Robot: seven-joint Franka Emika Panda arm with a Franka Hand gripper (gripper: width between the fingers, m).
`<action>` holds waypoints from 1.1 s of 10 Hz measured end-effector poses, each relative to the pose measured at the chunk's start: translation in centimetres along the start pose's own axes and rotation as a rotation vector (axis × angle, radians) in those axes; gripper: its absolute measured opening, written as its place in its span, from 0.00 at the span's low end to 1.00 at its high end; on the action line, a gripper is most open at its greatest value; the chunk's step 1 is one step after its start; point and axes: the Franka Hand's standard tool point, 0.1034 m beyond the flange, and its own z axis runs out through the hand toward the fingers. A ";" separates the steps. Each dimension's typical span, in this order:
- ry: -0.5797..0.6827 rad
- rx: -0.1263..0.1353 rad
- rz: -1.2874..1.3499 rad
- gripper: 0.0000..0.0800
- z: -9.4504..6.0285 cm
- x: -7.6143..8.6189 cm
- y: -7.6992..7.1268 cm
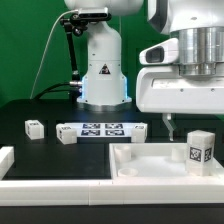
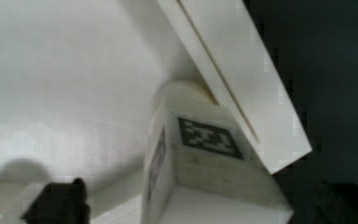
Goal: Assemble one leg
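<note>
The leg [image 1: 198, 150] is a small white block with a black-and-white tag. It stands upright inside the large white tray-like piece [image 1: 140, 165], near its corner at the exterior view's right. In the wrist view the leg [image 2: 208, 165] stands beside the tray's wall [image 2: 238, 70]. My gripper [image 1: 180, 125] hangs just above and slightly to the exterior view's left of the leg. It is open. In the wrist view my gripper [image 2: 197, 212] has one dark finger [image 2: 51, 205] on each side of the leg, with clear gaps, and holds nothing.
Two more small white tagged blocks [image 1: 33, 127] [image 1: 67, 135] lie on the black table at the exterior view's left. The marker board [image 1: 100, 128] lies behind the tray. The robot base [image 1: 105, 70] stands at the back. Another white part [image 1: 6, 160] sits at the left edge.
</note>
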 end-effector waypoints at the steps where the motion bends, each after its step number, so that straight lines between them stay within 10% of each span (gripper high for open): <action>1: 0.003 -0.006 -0.104 0.81 0.0 -0.1 -0.1; 11: -0.011 -0.083 -1.014 0.81 -0.1 -0.2 -0.7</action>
